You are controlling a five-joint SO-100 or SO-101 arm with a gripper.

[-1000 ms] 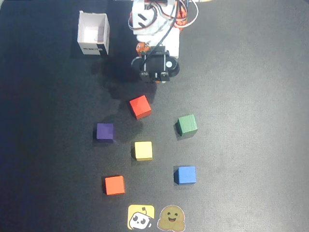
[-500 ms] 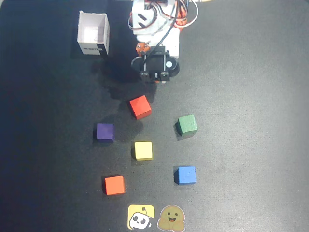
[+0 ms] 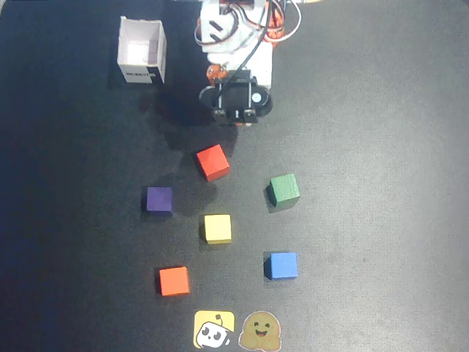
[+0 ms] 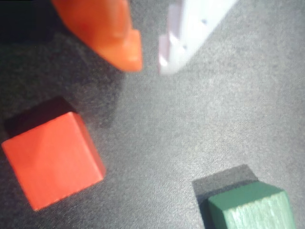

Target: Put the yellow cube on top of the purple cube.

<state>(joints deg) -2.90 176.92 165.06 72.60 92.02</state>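
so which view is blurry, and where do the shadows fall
Wrist view: the gripper fingers are soft and out of focus; the red cube and green cube cast shadows up-left. Overhead view: sharp, with shadows left of the cubes.

From above, we looked straight down on the whole dark table (image 3: pixel 381 147), with the arm's base (image 3: pixel 234 37) at the top edge and stickers (image 3: pixel 214 329) at the bottom. From the wrist, we looked down past the gripper (image 4: pixel 148 62), entering from the top, close to the mat. Both views shared the red cube (image 3: pixel 212 162) (image 4: pixel 52 160) and green cube (image 3: pixel 284 189) (image 4: pixel 252 207).
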